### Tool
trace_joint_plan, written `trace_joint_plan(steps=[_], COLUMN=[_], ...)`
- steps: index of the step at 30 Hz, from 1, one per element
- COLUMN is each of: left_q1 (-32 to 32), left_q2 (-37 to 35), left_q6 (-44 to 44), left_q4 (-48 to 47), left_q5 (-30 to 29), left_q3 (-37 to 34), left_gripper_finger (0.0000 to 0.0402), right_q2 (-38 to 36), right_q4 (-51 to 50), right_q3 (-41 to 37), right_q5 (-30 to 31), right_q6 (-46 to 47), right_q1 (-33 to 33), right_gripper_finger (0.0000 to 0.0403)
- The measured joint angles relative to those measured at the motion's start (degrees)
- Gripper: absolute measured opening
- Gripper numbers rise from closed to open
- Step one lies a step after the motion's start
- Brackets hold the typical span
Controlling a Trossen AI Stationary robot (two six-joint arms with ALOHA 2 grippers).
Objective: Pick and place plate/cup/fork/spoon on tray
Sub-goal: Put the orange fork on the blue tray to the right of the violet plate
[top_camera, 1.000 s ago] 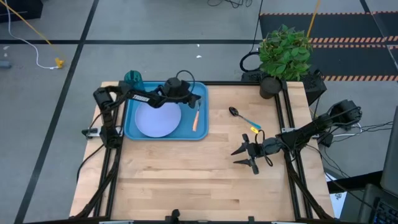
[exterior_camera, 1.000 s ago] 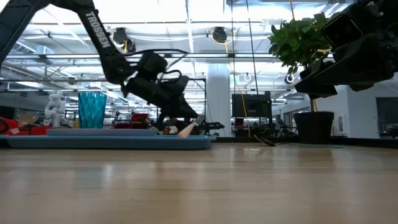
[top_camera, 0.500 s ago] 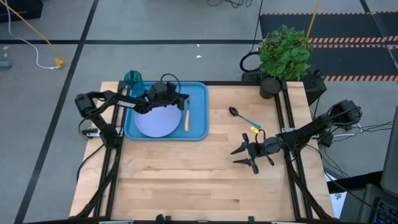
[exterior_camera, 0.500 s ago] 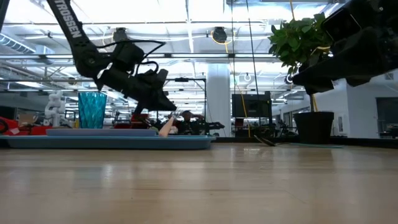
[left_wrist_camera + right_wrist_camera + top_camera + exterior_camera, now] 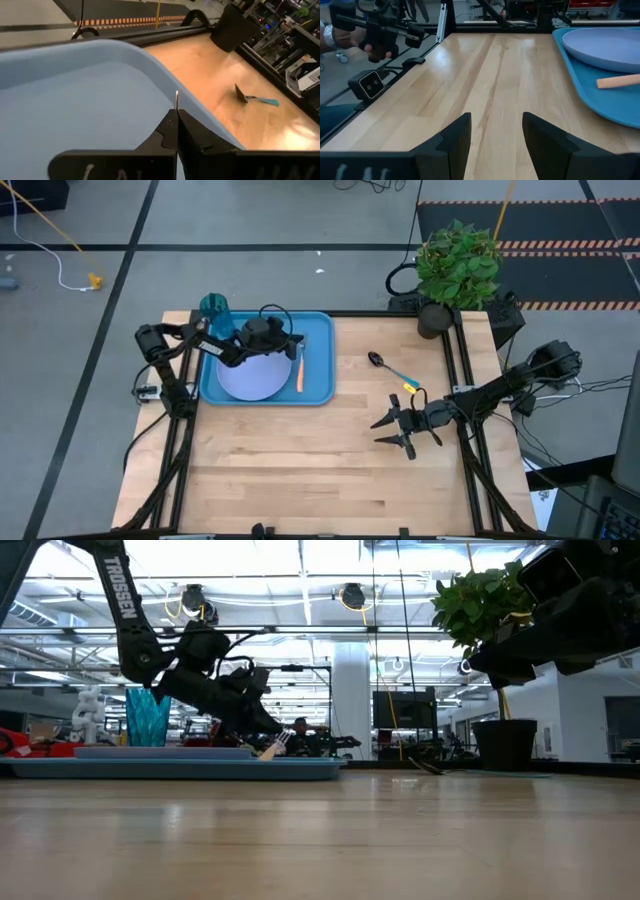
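Observation:
The blue tray [image 5: 322, 395] lies at the table's far left with the pale plate [image 5: 250, 377] on it. The teal cup [image 5: 213, 307] stands at the tray's far left corner. My left gripper [image 5: 293, 348] is over the tray just right of the plate, shut on the orange-handled fork [image 5: 298, 373]. The spoon [image 5: 385, 365] lies on the bare table right of the tray, and also shows in the left wrist view [image 5: 252, 96]. My right gripper [image 5: 385, 430] is open and empty above the table's right half. My left gripper pinches the fork's metal tine end [image 5: 176, 98] between its two shut fingers. The fingers slant down from the table's left. The orange handle [image 5: 267, 749] slants down toward the tray floor and points at the near edge. The tray's rim hides whether the handle touches the floor.
A potted plant [image 5: 455, 270] stands at the table's far right corner. Bare wood lies across the table's near half. A person's hand [image 5: 377, 47] with a dark device shows beyond the table in the right wrist view.
My left gripper has carried the fork toward the table's left edge, from the tray's right part to just beside the plate. It rose a little on the way and then came down again. It has stayed shut on the fork.

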Motion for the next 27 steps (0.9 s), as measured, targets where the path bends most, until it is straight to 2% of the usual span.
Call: trace_joint_plan(steps=[4,8,12,18,27], left_q1=[0.02,0.02,0.02,0.04,0.04], left_q2=[0.55,0.55,0.55,0.57,0.59], left_q6=[0.06,3.72,6.15,6.86,7.03], left_q4=[0.77,0.5,-1.53,-4.43,-4.34], left_q5=[0.02,-0.11,-2.45,-4.81,-4.98], left_q3=[-0.01,-0.03,-0.01,-0.01,-0.01], left_gripper_finger=[0.0001,0.0006,0.0016,0.002,0.0021], right_q2=[0.0,0.0,0.01,0.0,0.0], right_q4=[-0.03,-0.28,-0.27,-0.26,-0.26], right_q3=[0.0,0.0,0.0,0.0,-0.02], right_q5=[0.0,0.0,0.0,0.0,0.0], right_q6=[-0.75,-0.88,-0.87,-1.38,-1.72], right_q1=[0.0,0.0,0.0,0.0,0.0], right_gripper_finger=[0.0171,0.0171,0.0171,0.0171,0.0171])
